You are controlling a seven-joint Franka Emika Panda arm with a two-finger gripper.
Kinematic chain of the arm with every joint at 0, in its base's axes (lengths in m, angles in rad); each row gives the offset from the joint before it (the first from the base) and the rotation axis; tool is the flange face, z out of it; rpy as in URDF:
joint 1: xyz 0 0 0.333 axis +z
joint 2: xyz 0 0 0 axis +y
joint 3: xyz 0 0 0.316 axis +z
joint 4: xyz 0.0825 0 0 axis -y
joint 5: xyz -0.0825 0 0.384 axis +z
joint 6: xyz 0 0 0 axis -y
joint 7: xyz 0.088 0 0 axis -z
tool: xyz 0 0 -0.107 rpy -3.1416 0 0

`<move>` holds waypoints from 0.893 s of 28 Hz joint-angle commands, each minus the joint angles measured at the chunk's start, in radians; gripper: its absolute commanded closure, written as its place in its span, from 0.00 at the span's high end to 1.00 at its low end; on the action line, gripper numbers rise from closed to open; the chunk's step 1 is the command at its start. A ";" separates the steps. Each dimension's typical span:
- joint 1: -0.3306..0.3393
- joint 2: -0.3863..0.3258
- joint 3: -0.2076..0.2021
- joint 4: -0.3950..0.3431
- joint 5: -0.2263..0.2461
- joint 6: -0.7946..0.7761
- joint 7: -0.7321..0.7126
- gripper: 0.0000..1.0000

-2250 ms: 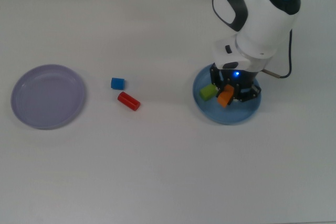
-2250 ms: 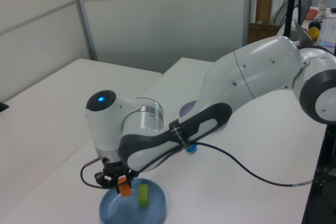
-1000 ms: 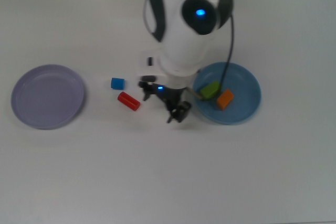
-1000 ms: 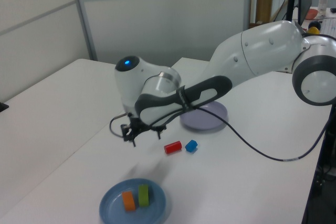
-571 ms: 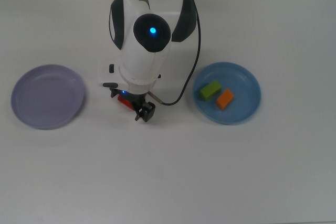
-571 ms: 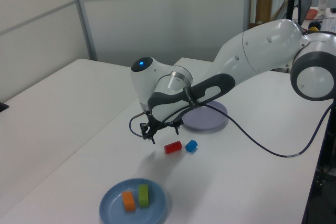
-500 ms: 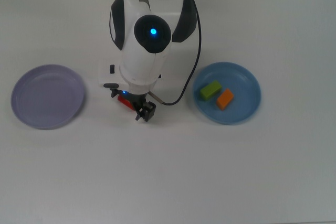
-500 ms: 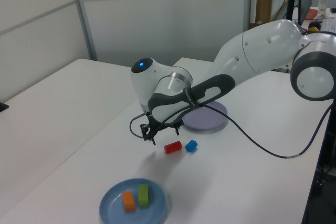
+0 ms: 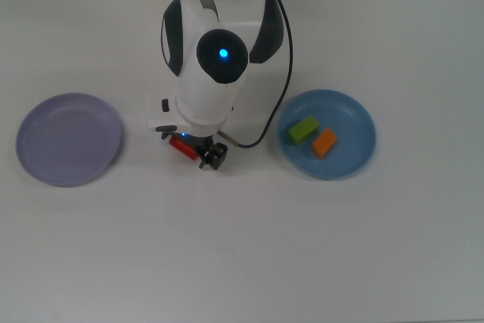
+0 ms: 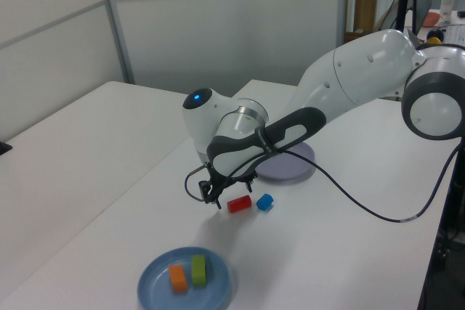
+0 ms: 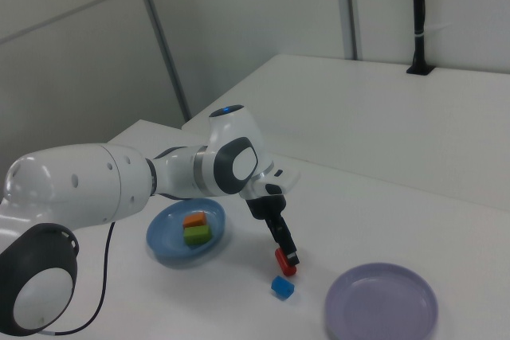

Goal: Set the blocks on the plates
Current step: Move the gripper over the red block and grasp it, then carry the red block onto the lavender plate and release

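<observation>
Now reaching for red bar (image 11: 284,261), centre-left in top view: end effector (image 10: 216,197) empty, fingers parted. Next: straddle, close, carry to lavender plate (image 9: 69,139).

The light blue plate (image 9: 355,163) holds the green block (image 9: 302,130) and the orange block (image 9: 324,142), lying side by side. The lavender plate (image 9: 69,139) sits well apart from it. Between the plates, the red bar (image 10: 238,204) lies on the table just beside the blue cube (image 10: 264,202).
</observation>
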 commanded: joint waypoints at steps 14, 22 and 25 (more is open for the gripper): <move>0.007 -0.019 -0.014 -0.050 -0.012 -0.025 -0.042 0.35; -0.008 -0.028 -0.014 -0.018 0.002 -0.015 -0.042 0.00; -0.043 -0.048 -0.012 -0.006 0.014 -0.016 -0.060 0.00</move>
